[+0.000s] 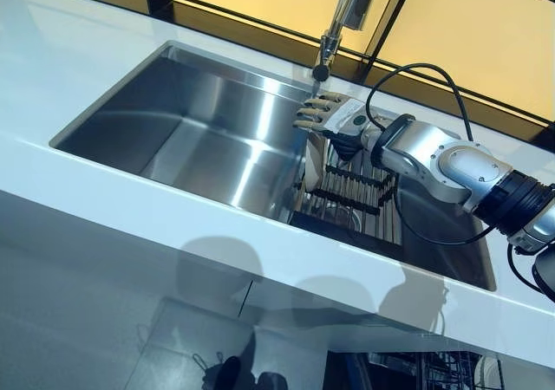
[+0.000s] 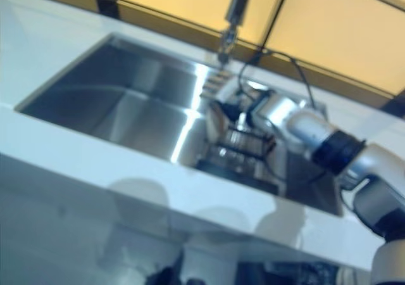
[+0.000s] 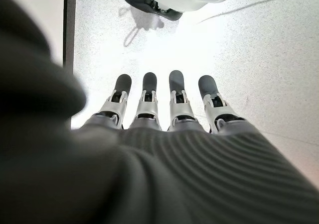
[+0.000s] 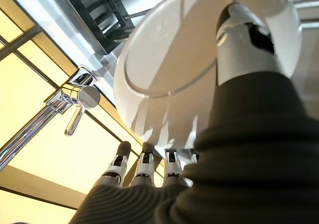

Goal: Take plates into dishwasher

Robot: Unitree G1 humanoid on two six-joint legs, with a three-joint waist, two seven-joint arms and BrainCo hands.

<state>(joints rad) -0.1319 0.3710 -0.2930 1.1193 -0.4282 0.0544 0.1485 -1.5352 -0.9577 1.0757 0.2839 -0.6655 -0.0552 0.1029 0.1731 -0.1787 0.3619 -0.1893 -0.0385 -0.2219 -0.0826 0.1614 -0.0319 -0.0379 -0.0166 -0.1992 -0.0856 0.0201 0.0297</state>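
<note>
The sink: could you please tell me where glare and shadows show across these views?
Left eye view: a glare streak runs down the sink beside the right hand, shadows darkening the counter front. Right wrist view: the plate gleams. Left wrist view: floor glares white past the left hand.

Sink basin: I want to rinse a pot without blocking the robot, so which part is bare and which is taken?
The sink is bare across its floor from the left wall to the dark rack. Crowded: the end under the faucet, where the right hand grips a white plate above the rack. The left hand hangs over the floor, away from the sink.
</note>
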